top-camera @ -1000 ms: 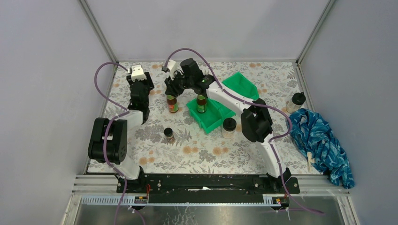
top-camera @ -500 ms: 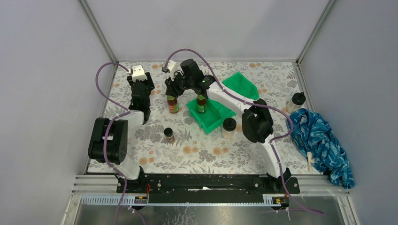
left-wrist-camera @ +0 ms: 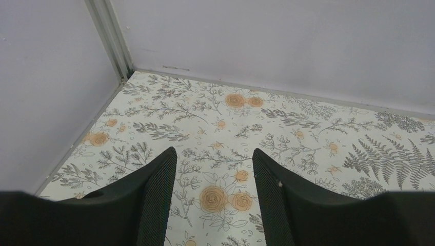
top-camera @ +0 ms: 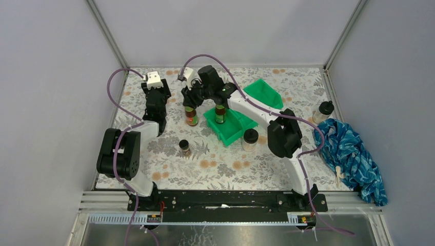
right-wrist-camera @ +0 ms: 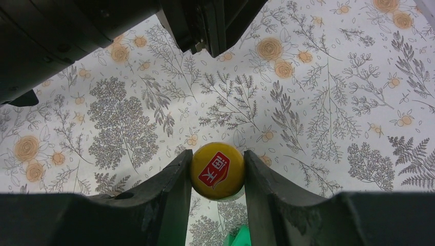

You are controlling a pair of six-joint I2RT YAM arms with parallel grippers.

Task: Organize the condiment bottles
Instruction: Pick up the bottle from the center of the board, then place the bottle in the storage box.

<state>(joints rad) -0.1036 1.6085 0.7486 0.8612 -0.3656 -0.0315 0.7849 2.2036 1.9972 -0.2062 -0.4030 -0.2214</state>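
Bottle (top-camera: pixel 191 116), 1 of 2 yellow-capped ones, held just left of the green bin (top-camera: pixel 232 134).
Rigid, probably glass: breakable, with a smooth yellow cap (right-wrist-camera: pixel 217 170) that may slip, so the neck looks safer. Right gripper (right-wrist-camera: pixel 217 174) is clamped on that cap; left gripper (left-wrist-camera: pixel 213 177), farther left, stands part-open and holds nothing.

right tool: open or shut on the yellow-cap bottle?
Shut on the yellow-capped bottle: the right tool has a finger pressed against each side of its cap.
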